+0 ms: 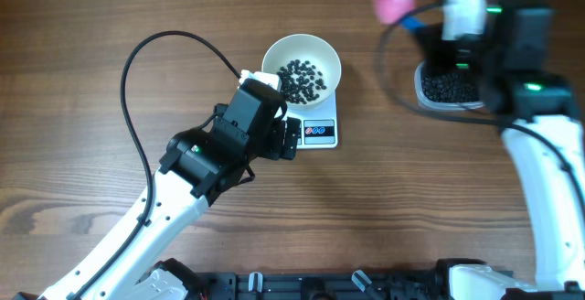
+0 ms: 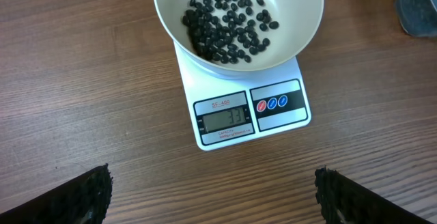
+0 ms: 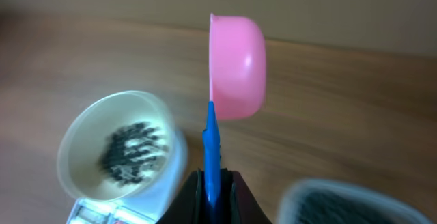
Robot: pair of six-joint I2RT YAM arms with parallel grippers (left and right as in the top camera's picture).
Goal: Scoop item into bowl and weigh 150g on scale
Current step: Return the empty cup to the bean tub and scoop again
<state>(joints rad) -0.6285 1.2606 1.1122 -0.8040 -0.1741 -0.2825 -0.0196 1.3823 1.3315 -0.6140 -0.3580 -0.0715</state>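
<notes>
The black beads (image 2: 229, 22) are lying in the white bowl (image 2: 297, 9) on the scale (image 2: 198, 87). The pink scoop (image 3: 237, 67) is being gripped by its blue handle (image 3: 212, 145) in the closed right gripper (image 3: 213, 183), near the tub (image 3: 293, 197). The left gripper (image 2: 213, 193) is being held wide open, empty, before the scale. Smaller scoops are being advised as the target nears. The scoop's hollow is being hidden; the digits on the display (image 2: 224, 118) are being made out.
</notes>
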